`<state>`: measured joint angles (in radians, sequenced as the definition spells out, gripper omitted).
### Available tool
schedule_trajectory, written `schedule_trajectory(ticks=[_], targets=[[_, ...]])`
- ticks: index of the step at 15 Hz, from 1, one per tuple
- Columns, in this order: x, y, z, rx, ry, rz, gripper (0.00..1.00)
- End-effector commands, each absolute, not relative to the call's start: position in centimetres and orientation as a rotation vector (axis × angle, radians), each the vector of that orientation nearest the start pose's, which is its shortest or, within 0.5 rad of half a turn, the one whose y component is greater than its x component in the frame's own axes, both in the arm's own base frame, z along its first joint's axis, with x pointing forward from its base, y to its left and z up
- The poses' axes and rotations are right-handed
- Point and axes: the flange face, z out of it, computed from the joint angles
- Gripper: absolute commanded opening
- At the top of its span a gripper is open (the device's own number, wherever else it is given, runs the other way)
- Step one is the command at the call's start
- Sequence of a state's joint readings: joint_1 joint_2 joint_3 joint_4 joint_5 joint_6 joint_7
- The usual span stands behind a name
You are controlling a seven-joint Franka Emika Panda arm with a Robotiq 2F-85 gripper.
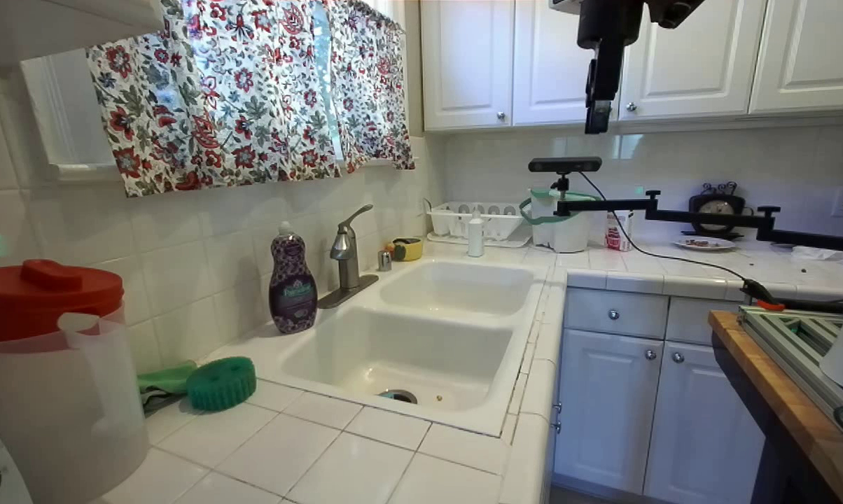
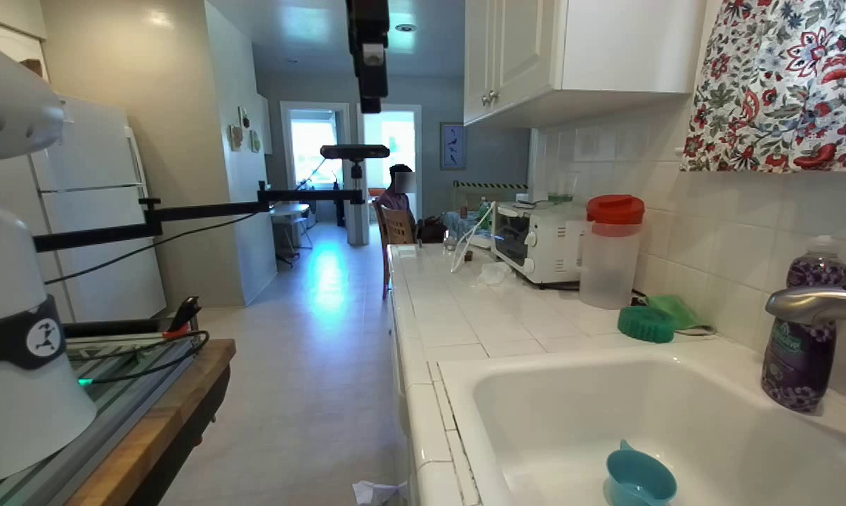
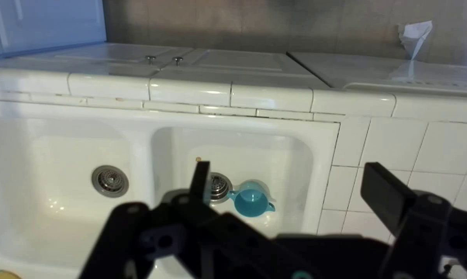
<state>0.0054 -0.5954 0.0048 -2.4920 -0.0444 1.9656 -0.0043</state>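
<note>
My gripper [image 3: 289, 174] is open and empty, its two black fingers wide apart in the wrist view. It hangs high in the air above the white double sink [image 3: 142, 166] and touches nothing. The gripper also shows near the top in both exterior views [image 1: 598, 122] [image 2: 372, 102]. A turquoise cup [image 3: 251, 203] with two small handles lies in one basin, beside the metal drain [image 3: 219, 186]. In the wrist view the cup appears between the fingers, far below them. The cup also shows in an exterior view [image 2: 641, 478], cut by the frame's bottom edge.
A faucet [image 1: 348, 259] and a purple soap bottle [image 1: 294, 283] stand behind the sink. A green scrubber [image 1: 221, 383] and a red-lidded pitcher [image 1: 57, 392] are on the counter. A camera on a black arm [image 1: 565, 165] stands out near the sink. A dish rack [image 1: 481, 222] stands at the back.
</note>
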Motion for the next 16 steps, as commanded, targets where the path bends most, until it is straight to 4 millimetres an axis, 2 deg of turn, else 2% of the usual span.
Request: schedule_trajectory(ticks=[1, 4, 8, 16], targets=[[39.7, -0.2, 49.8, -3.217, -0.128, -0.194, 1.0], [42.4, -0.2, 49.9, -3.239, -0.205, -0.308, 1.0], [47.5, 0.4, 50.5, -3.231, -0.306, -0.431, 1.0], [56.5, 4.5, 49.9, -3.225, -0.564, -0.382, 1.0]])
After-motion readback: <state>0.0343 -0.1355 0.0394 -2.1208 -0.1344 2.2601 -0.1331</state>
